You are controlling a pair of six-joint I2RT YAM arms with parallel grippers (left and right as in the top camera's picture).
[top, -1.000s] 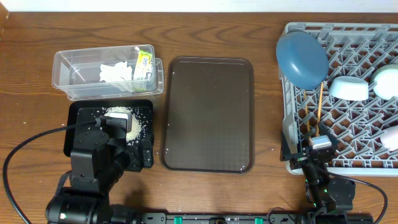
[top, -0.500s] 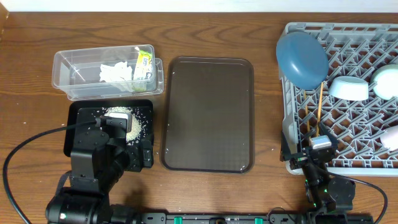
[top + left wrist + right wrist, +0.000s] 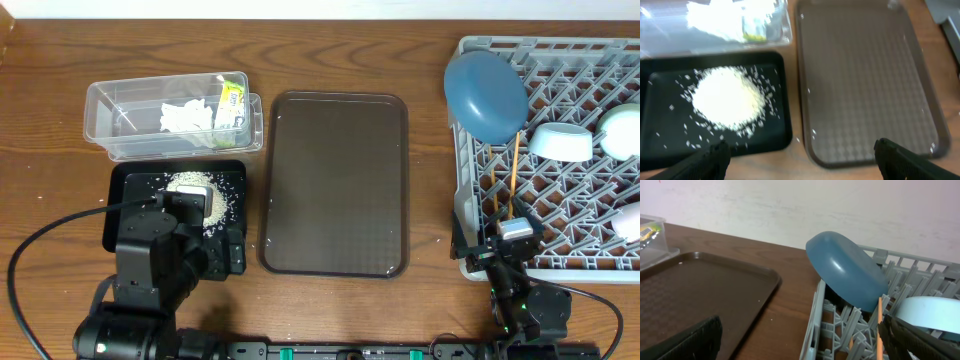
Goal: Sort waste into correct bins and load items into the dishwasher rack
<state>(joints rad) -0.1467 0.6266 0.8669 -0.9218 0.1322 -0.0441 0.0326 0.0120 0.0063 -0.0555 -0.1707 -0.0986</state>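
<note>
The clear tub [image 3: 110, 105] holds the white tissue [image 3: 187, 116] and the green-and-yellow wrapper [image 3: 233, 100]. The black tray [image 3: 125, 180] holds the rice heap [image 3: 195, 190]; in the left wrist view the rice [image 3: 727, 100] lies on the black tray [image 3: 660, 145]. The grey rack [image 3: 560, 190] holds the dark blue bowl [image 3: 484, 95], the pale blue-white bowl [image 3: 561, 142], the mint-green bowl [image 3: 620, 130], the pink cup [image 3: 628, 220] and the chopsticks [image 3: 513, 170]. My left gripper [image 3: 800, 157] is open and empty above the tray's near edge. My right gripper [image 3: 800, 340] is open and empty at the rack's front left corner.
The brown serving tray [image 3: 335, 180] lies between the bins and the rack, with a few stray rice grains at its near edge. Loose grains lie on the wood beside the black tray. The right wrist view shows the blue bowl leaning in the rack [image 3: 860, 325].
My left arm has shifted very slightly. Nothing else has moved.
</note>
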